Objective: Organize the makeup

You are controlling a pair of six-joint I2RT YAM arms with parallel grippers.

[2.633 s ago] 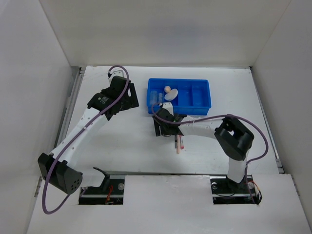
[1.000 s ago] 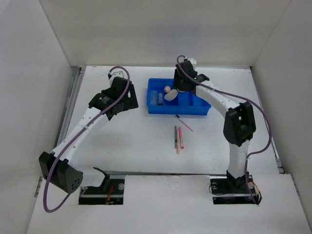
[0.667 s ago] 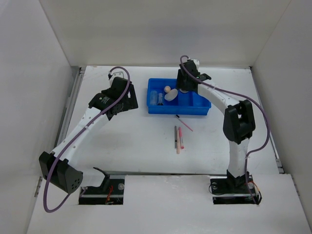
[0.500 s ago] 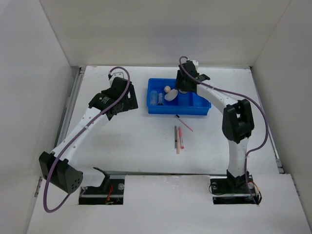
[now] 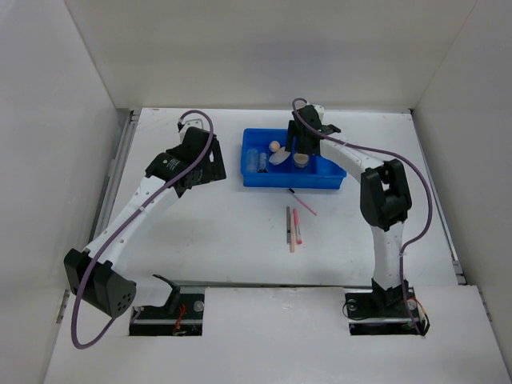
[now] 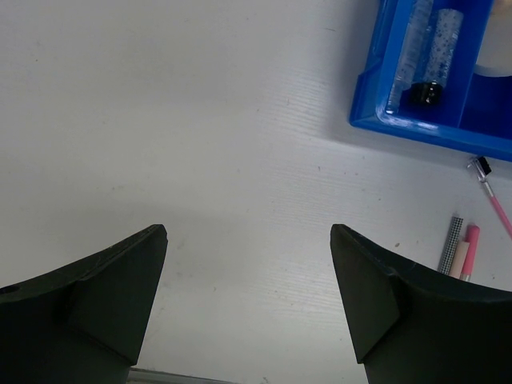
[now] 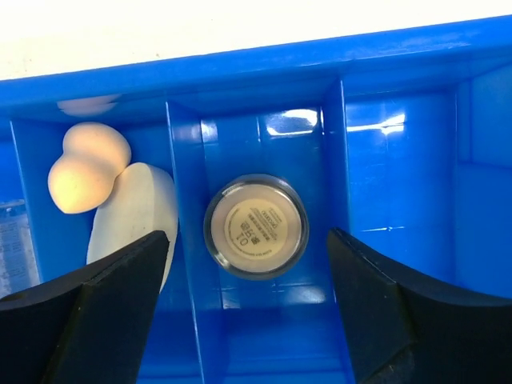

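We log the tray [image 5: 272, 182], blue and divided, at the far middle of the table [image 5: 224, 232]; most of the makeup lies inside it.

We find the compact [image 7: 254, 226], round and beige, lying flat with its label up, alone in a middle compartment; the divider on its left parts it from the sponge and the puff.

The sponge [image 7: 86, 164], peach and gourd-shaped, lies in the next compartment to the left; it touches the puff [image 7: 138, 216], cream, which lies against that divider.

Two clear tubes [image 6: 446, 36] lie side by side in the leftmost compartment; a black cylinder [image 6: 422, 94] sits at the end of one; whether it is that tube's cap we cannot tell.

Outside the tray, on the table just in front of it, we count the pencils [image 5: 293, 228]: one dark, one pink and one peach, close together and roughly parallel; a thin pink brush with a black head lies slanted between them and the tray.

The right gripper [image 7: 246, 234] hangs over the compact's compartment; its fingers are spread wide to either side and pinch nothing; the compact lies free below them.

The left gripper [image 6: 246, 232] hangs over bare table to the left of the tray; its fingers are spread wide with nothing between them; we place it well apart from all the makeup.
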